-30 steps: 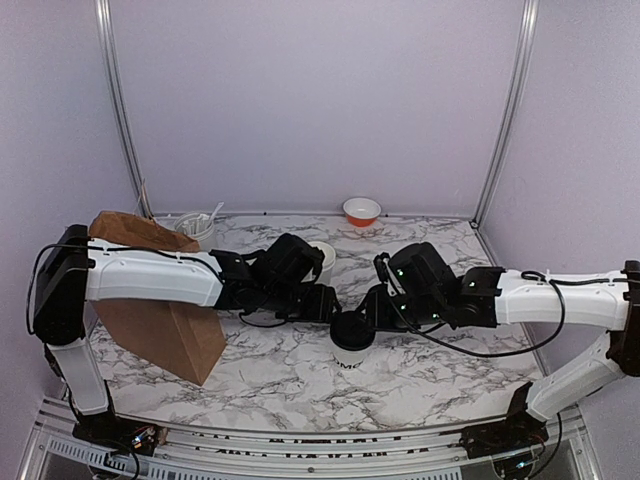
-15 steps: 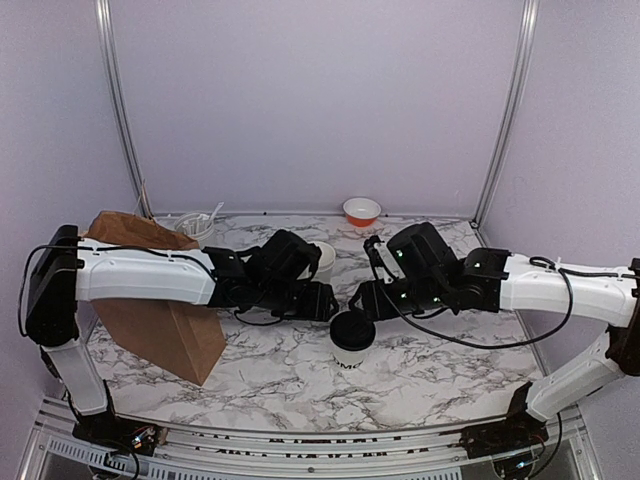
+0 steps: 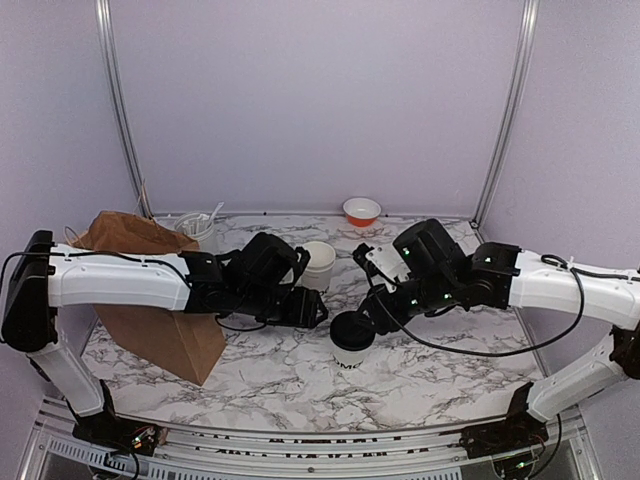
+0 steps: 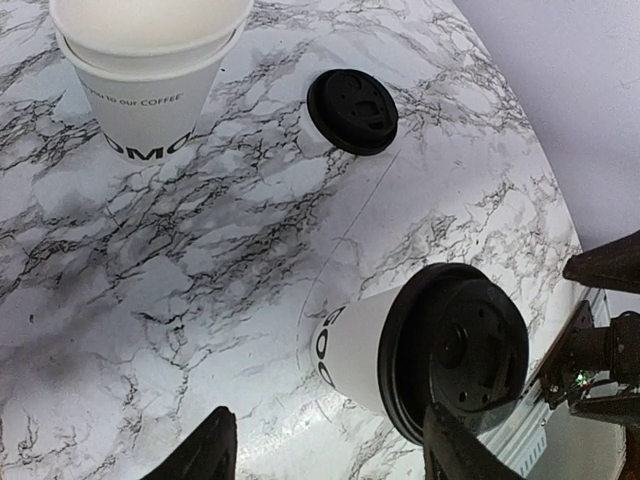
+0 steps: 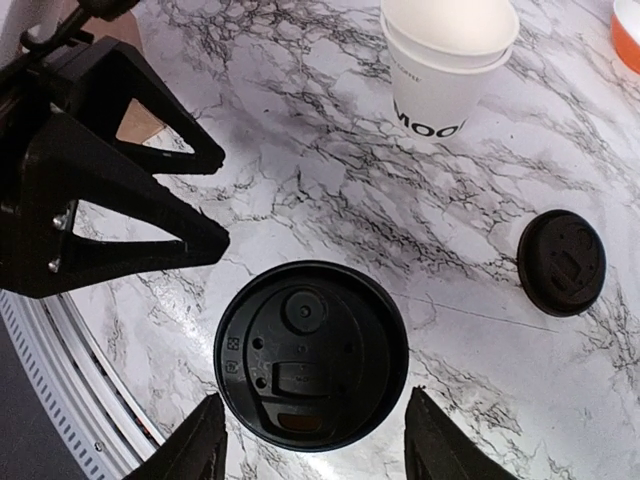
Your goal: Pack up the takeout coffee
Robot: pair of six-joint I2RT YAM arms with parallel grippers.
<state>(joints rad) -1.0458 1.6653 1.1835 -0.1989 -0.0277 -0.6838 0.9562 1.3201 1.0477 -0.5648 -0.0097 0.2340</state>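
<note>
One takeout coffee cup stands upright at the table's middle, white with dark lettering and a black lid on it. My right gripper hovers open above it, a finger on each side of the lid and clear of it. My left gripper is open just left of the same cup, nothing between its fingers. Two stacked open cups stand behind. A loose black lid lies flat on the table beside them.
A brown paper bag stands open at the left under my left arm. A canister of utensils sits at the back left. A small orange-and-white bowl stands at the back centre. The table's near edge is close to the lidded cup.
My right gripper has opened wider and drawn up and back off the lidded cup. My left arm has pulled a little to the left. The cup stays put.
</note>
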